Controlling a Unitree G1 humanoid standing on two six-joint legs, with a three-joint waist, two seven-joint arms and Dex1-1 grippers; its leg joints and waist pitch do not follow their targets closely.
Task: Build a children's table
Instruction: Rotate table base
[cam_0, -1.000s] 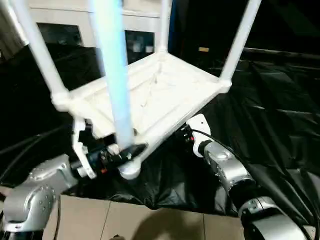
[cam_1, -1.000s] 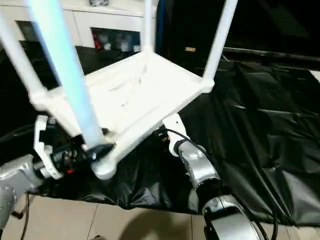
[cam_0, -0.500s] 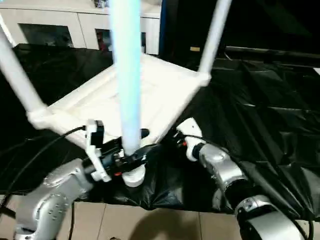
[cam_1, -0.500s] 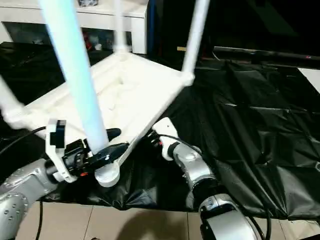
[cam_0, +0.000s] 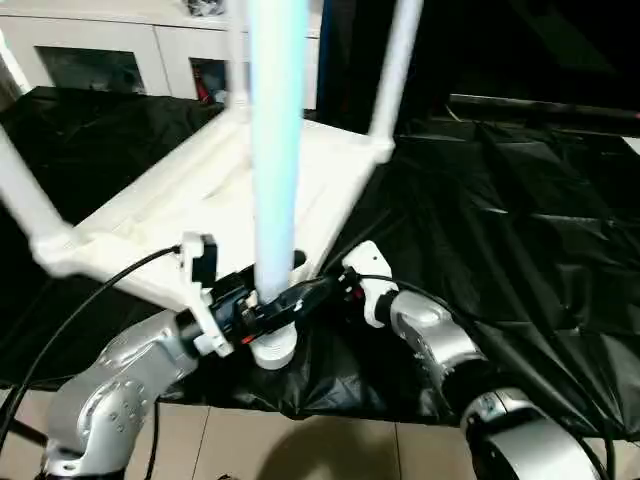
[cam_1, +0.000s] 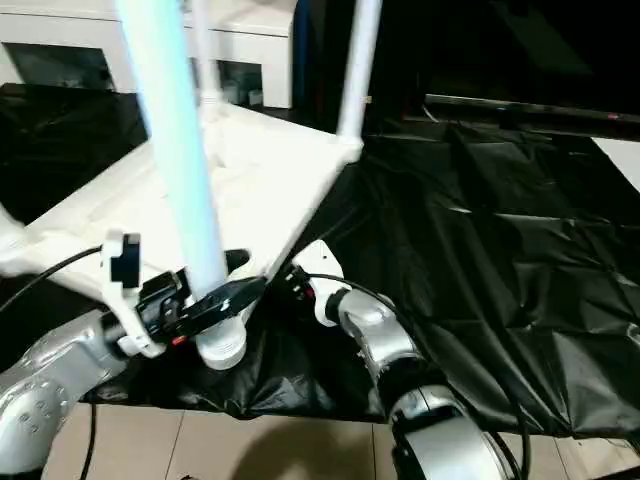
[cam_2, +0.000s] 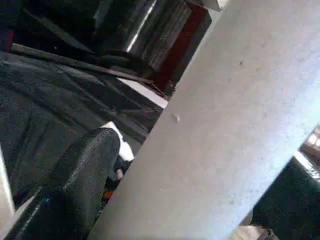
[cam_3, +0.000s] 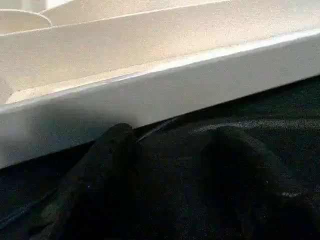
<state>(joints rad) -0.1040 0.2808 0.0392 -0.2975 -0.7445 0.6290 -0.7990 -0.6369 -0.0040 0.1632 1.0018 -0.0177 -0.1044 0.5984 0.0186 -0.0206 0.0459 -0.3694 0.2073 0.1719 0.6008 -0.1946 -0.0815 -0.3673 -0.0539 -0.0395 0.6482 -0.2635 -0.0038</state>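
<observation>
On the black sheeting (cam_0: 520, 200) ahead of you lies the children's table (cam_0: 210, 200), upside down, its ribbed white underside facing up and its legs pointing toward the ceiling. You can see the nearest leg (cam_0: 275, 130) rising straight past the head camera from the round socket (cam_0: 272, 350) at the near corner, which hangs over the sheeting, just short of its front edge. Your left gripper (cam_0: 280, 300) sits at the base of that leg: its black fingers (cam_2: 75, 180) stand one on each side of the tube, spread wide, and the wrist view has the white tube running right between them, though whether they press on it or merely bracket it cannot be told. Your right gripper (cam_3: 170, 175) is down low beside the table's near long edge, just right of that same corner; its two dark fingers stand partly apart over the black sheeting with the white rim (cam_3: 150, 95) just beyond their tips and nothing between them. Two more legs (cam_0: 395, 60) stand at the far corners, and a fourth (cam_0: 25, 190) leans out at the left. Behind the table you have a white cabinet (cam_0: 130, 50) with glass doors.
</observation>
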